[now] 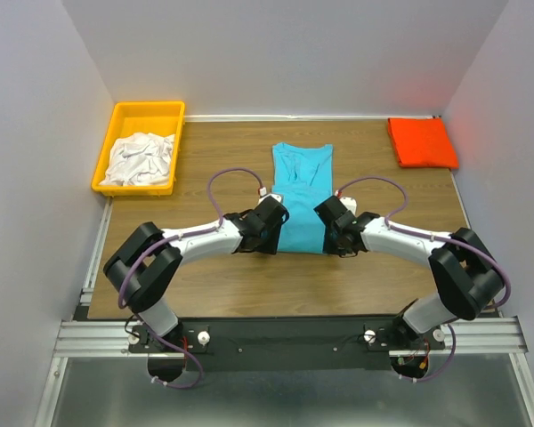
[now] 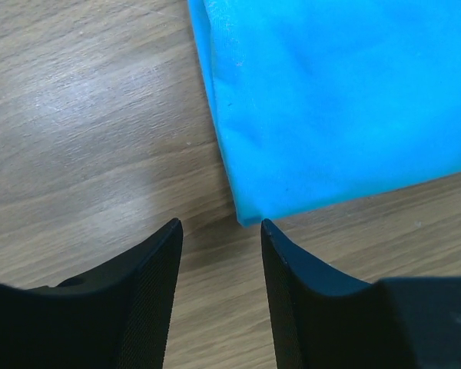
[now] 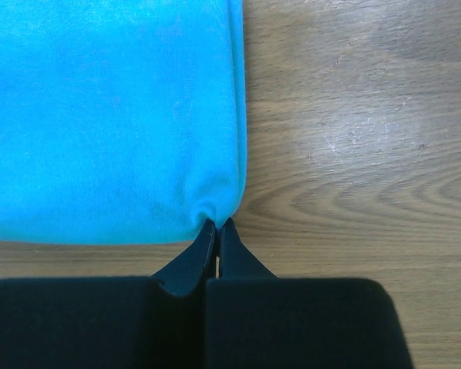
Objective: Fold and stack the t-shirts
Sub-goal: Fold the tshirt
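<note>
White walls box in a brown wooden table (image 1: 205, 276). From above, the turquoise t-shirt (image 1: 303, 178) lies flat at the table's middle, narrowed to a long strip with its collar toward the far wall. The orange-red t-shirt (image 1: 422, 142) sits folded at the far right corner, and white t-shirts (image 1: 141, 158) lie crumpled in a yellow bin (image 1: 147, 111) at the far left. Both arms reach inward, with the left gripper (image 1: 269, 221) and right gripper (image 1: 334, 221) at the strip's near corners. The left wrist view shows that gripper (image 2: 219, 224) parted wide and holding nothing, the cloth's near-left corner just ahead of the gap between its fingers. The right wrist view shows its gripper (image 3: 217, 224) pinched closed on the near-right hem corner, the cloth puckering at the tips. The fabric is likely thin, limp and light, so it should sag unless both corners are taken together. Bare wood lies open on either side and beyond the collar, leaving room to carry the hem forward.
</note>
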